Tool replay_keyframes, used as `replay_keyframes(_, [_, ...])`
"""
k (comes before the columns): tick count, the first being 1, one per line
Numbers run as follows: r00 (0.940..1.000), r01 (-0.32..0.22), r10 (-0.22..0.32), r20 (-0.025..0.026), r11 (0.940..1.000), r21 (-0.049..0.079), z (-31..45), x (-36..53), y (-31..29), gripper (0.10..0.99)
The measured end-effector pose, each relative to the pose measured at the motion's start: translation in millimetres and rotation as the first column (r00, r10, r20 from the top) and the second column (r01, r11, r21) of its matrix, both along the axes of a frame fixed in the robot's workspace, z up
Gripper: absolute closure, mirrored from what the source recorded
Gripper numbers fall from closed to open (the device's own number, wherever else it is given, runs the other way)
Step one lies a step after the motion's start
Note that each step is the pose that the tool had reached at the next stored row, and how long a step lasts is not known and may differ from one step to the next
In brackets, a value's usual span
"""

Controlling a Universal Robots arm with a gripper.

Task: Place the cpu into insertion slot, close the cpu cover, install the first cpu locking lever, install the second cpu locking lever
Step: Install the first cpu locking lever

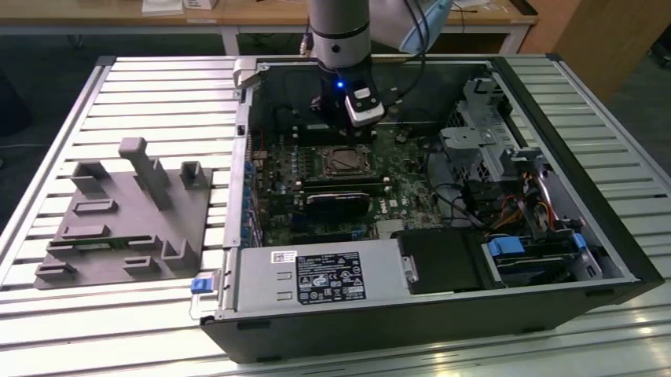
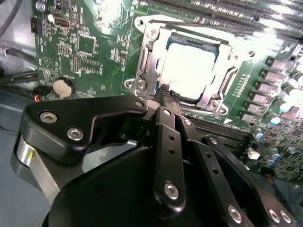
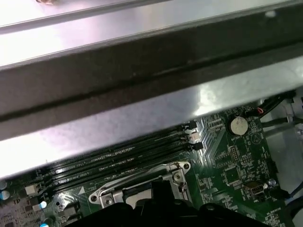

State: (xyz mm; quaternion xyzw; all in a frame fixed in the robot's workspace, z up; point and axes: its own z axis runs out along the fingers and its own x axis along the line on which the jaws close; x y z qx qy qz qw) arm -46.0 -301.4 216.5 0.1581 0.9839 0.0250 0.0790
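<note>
The cpu [image 2: 191,66] lies flat in its socket on the green motherboard, its pale face shining through the opening of the cpu cover [image 2: 150,71], which is folded down over it. My gripper [image 2: 169,93] hangs just above the socket's edge, with its black ribbed fingertips [image 2: 164,89] pressed together and nothing visible between them. In the exterior view the gripper [image 1: 354,119] reaches down into the open computer case, over the far side of the socket [image 1: 346,162]. In the first wrist view a thin wire lever [image 3: 142,177] runs along the cover's frame [image 3: 116,195].
Black memory sticks [image 1: 338,187] lie beside the socket. The case's metal wall [image 3: 142,71] rises close behind the gripper. A drive cage [image 1: 482,145] and cables crowd the exterior view's right. A grey fixture with pegs [image 1: 126,220] sits on the slatted table at the exterior view's left.
</note>
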Motion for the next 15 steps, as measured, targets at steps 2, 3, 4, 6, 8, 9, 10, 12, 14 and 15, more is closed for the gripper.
replay_keyframes(2, [1.0000,0.002,-0.002,-0.0029,1.0000,-0.006,0.0,0.0,-1.3,0.980])
replay_keyframes(3, [1.0000,0.003,-0.003,-0.0047,1.0000,-0.009,0.0,0.0,-2.1,0.980])
replay_keyframes(4, [1.0000,0.003,-0.003,-0.0067,0.9999,-0.011,0.0,0.1,-3.0,0.980])
replay_keyframes(6, [0.9999,0.004,-0.005,-0.0114,0.9999,-0.014,0.0,0.1,-5.1,0.980])
replay_keyframes(8, [0.9998,0.005,-0.006,-0.0171,0.9998,-0.017,-0.1,0.1,-7.6,0.980])
replay_keyframes(9, [0.9998,0.006,-0.006,-0.0205,0.9998,-0.018,-0.1,0.1,-9.0,0.980])
replay_keyframes(10, [0.9997,0.006,-0.007,-0.0236,0.9998,-0.019,-0.1,0.1,-10.4,0.980])
replay_keyframes(12, [0.9995,0.007,-0.008,-0.0304,0.9998,-0.020,-0.1,0.1,-13.4,0.980])
replay_keyframes(14, [0.9993,0.008,-0.009,-0.0366,0.9997,-0.021,-0.2,0.1,-16.3,0.980])
replay_keyframes(15, [0.9992,0.009,-0.010,-0.0396,0.9997,-0.022,-0.3,0.1,-17.8,0.980])
